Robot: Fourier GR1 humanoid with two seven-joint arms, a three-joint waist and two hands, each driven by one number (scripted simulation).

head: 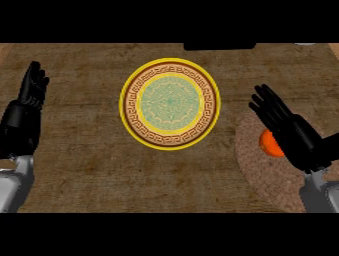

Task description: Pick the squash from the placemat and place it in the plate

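Brown mottled counter (pixel 76 165) fills the view, wood-toned strips along far left and far right edges. Going left to right: my left hand (pixel 26 112) sits at the left side, fingers straight and pointing up, open, holding nothing, resting; grey forearm below it comes in from the lower left corner. Well apart from it, in the middle, the plate (pixel 170 104): round, yellow rim, brown key-pattern band, pale green patterned centre, nothing on it. Dark block at the top edge just above the plate, cannot tell what it is. Right of the plate, the placemat (pixel 264 172): round, woven, tan, its right part cut off by my arm and the view's edge. Squash (pixel 268 143) is on the placemat near its upper left part, orange, only a small bit shows since my right hand (pixel 294 131) is over it. Right hand fingers are stretched out straight, pointing up-left, not curled round the squash; cannot tell if the palm touches it. So right hand open, nothing gripped. Squash is apart from the plate, still on the placemat. Grey right forearm enters from the lower right.
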